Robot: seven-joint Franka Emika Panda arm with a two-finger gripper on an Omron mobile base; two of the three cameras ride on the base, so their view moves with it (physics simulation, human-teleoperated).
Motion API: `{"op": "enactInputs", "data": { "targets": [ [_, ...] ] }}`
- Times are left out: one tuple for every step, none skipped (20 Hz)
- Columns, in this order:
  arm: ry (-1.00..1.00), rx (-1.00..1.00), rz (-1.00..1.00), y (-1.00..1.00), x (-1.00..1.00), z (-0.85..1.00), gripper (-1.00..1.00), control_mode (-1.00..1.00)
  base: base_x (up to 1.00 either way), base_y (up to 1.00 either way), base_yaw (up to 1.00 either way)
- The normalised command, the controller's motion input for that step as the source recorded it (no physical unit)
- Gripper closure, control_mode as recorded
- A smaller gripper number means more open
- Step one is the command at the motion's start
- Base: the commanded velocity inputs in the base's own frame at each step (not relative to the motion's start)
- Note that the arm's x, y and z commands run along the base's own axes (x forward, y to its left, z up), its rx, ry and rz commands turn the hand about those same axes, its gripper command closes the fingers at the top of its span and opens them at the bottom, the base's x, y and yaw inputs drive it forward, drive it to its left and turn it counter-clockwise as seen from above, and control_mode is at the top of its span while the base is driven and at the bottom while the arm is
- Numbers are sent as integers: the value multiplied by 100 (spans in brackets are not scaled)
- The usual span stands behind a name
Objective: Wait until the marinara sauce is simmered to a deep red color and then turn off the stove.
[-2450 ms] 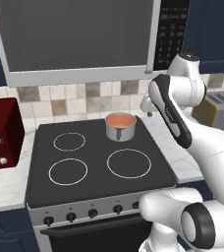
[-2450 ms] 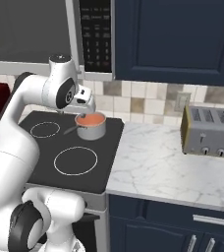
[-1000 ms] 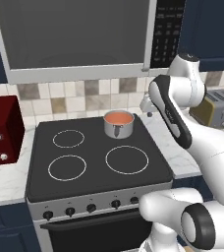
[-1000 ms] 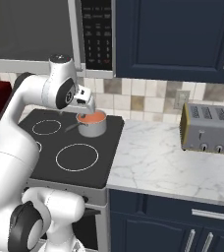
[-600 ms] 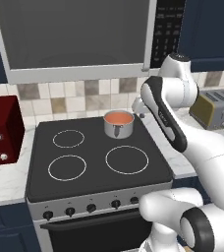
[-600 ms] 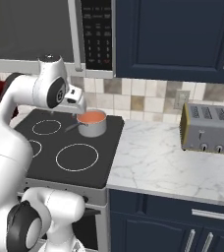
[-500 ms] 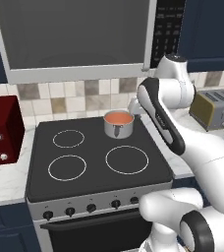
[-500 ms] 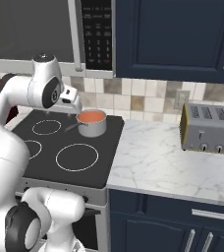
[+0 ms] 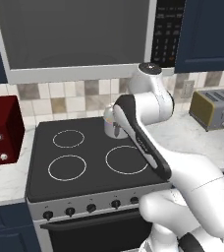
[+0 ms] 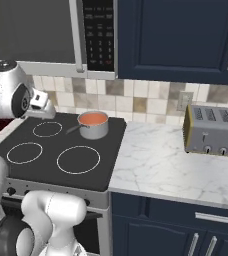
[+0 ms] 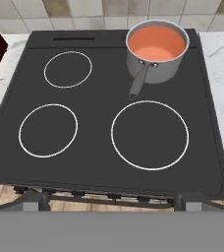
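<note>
Four white rings mark the black top of the stove (image 11: 104, 123), which is set between two stretches of marble counter (image 10: 171, 165), and a row of small black knobs (image 9: 92, 207) runs along its silver front panel. Above it hangs a large grey microwave (image 9: 74, 37), with dark blue cabinets (image 10: 181, 37) to the right of it. On the counter at the left edge of the stove stands a red microwave (image 9: 3, 130), and on the right counter, near the tiled back wall, stands a grey toaster (image 10: 213, 131). One steel saucepan (image 11: 155, 61) sits on the back right ring of the stove, with its handle pointing toward the front right ring. Inside it the marinara sauce (image 11: 155, 43) is a smooth orange-red disc, more orange than deep red. The white arm is lifted over the stove, with the hand high above the middle of its front edge. The fingers (image 10: 42, 106) stand wide open and hold nothing, well apart from the saucepan and from the knobs.
</note>
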Motion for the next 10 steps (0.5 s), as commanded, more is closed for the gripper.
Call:
{"op": "enactInputs", "data": {
  "targets": [
    [-18,0,0,71,-25,-11,-100,-100,0,0,0],
    [-20,0,0,63,-25,-6,-100,-100,0,0,0],
    [-21,1,0,41,-21,-5,-100,-100,0,0,0],
    [-23,2,0,32,-24,-5,-100,-100,0,0,0],
    [-26,1,0,32,-26,-6,-100,-100,0,0,0],
    [-26,0,0,37,-21,-10,-100,-100,0,0,0],
    [-27,0,0,41,-16,-12,-100,-100,0,0,0],
    [-28,0,0,51,-3,-24,-100,-100,0,0,0],
    [-28,0,0,56,0,-31,-100,-100,0,0,0],
    [-27,0,0,61,0,-35,-100,-100,0,0,0]
  ]
}}
